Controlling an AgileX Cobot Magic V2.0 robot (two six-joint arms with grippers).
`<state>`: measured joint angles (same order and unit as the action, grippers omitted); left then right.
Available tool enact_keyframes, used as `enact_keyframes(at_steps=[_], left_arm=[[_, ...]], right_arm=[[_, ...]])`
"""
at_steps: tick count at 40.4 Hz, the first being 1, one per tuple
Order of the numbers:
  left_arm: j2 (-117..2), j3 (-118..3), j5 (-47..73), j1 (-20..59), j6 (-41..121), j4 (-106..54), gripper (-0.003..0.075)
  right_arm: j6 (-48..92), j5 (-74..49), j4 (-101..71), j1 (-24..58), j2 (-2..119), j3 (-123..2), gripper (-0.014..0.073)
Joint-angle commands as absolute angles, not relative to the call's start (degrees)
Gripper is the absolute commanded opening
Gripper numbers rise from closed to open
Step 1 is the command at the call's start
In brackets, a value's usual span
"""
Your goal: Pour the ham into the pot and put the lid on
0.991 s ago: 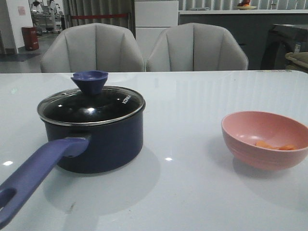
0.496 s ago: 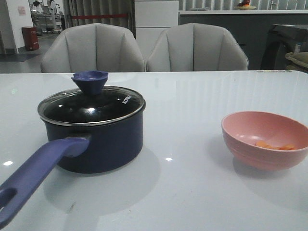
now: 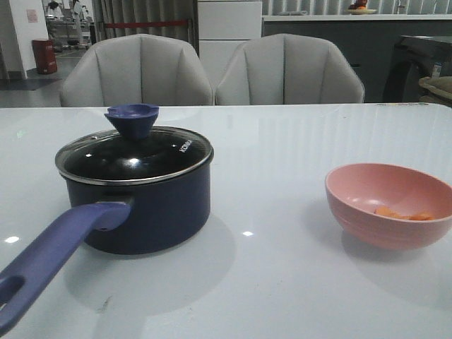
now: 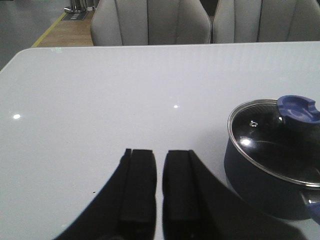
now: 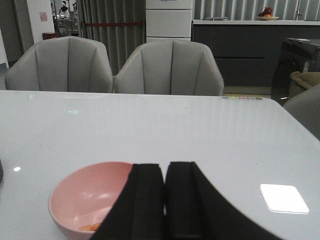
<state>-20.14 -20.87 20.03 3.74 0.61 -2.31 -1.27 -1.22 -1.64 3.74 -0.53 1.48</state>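
The dark blue pot (image 3: pixel 148 205) stands on the left of the white table, its long periwinkle handle (image 3: pixel 53 251) pointing toward the near edge. The glass lid (image 3: pixel 134 155) with its blue knob (image 3: pixel 131 119) sits on the pot. To the right, a pink bowl (image 3: pixel 390 205) holds the orange ham slices (image 3: pixel 406 213). Neither gripper shows in the front view. In the left wrist view my left gripper (image 4: pixel 159 152) is partly open and empty, beside the pot (image 4: pixel 260 185) and apart from it. In the right wrist view my right gripper (image 5: pixel 165 165) is partly open and empty, on the near side of the bowl (image 5: pixel 85 195).
Two grey chairs (image 3: pixel 138 70) (image 3: pixel 288 70) stand behind the table's far edge. A bright white square patch (image 5: pixel 283 198) lies on the tabletop to the right of the bowl. The glossy table (image 3: pixel 282 162) stretches between pot and bowl.
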Motion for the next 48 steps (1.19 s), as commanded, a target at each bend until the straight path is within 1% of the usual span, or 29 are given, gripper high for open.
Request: enact_keyframes(at_steps=[1, 3, 5, 7, 16, 18, 20, 31, 35, 42, 48], left_arm=[[-21.04, -22.85, 15.97, 3.67, 0.39, -2.15, 0.0153], [-21.04, -22.85, 15.97, 3.67, 0.39, -2.15, 0.0174], [-21.04, -22.85, 15.97, 3.67, 0.39, -2.15, 0.0214], [-21.04, -22.85, 15.97, 3.67, 0.39, -2.15, 0.0272], [-21.04, -22.85, 16.67, 3.67, 0.39, -2.15, 0.0616], [-21.24, -22.85, 17.46, 3.67, 0.39, -2.15, 0.0667], [-21.60, -22.85, 18.00, 3.67, 0.39, -2.15, 0.0697], [-22.05, -22.85, 16.03, 3.67, 0.39, -5.50, 0.0701], [-22.86, -24.23, 18.50, 3.67, 0.39, -5.61, 0.0701], [-28.59, -30.02, 23.10, 3.81, 0.65, -5.50, 0.0701], [-36.37, -35.15, 24.12, 6.33, 0.65, -5.73, 0.0701]], right_arm=[[-0.88, 3.18, -1.55, 3.43, -1.67, 2.07, 0.0150], [-0.88, 3.18, -1.55, 3.43, -1.67, 2.07, 0.0150], [-0.88, 3.18, -1.55, 3.43, -1.67, 2.07, 0.0150], [-0.88, 3.18, -1.55, 3.43, -1.67, 2.07, 0.0150], [-0.88, 3.18, -1.55, 3.43, -1.67, 2.07, 0.0150], [-0.88, 3.18, -1.55, 3.43, -1.67, 2.07, 0.0150], [-0.88, 3.18, -1.55, 3.43, -1.67, 2.07, 0.0150], [-0.88, 3.18, -1.55, 3.43, -1.67, 2.07, 0.0150], [-0.88, 3.18, -1.55, 3.43, -1.67, 2.07, 0.0150], [-0.88, 3.18, -1.55, 3.43, -1.67, 2.07, 0.0150], [-0.88, 3.18, -1.55, 3.43, -1.67, 2.07, 0.0150]])
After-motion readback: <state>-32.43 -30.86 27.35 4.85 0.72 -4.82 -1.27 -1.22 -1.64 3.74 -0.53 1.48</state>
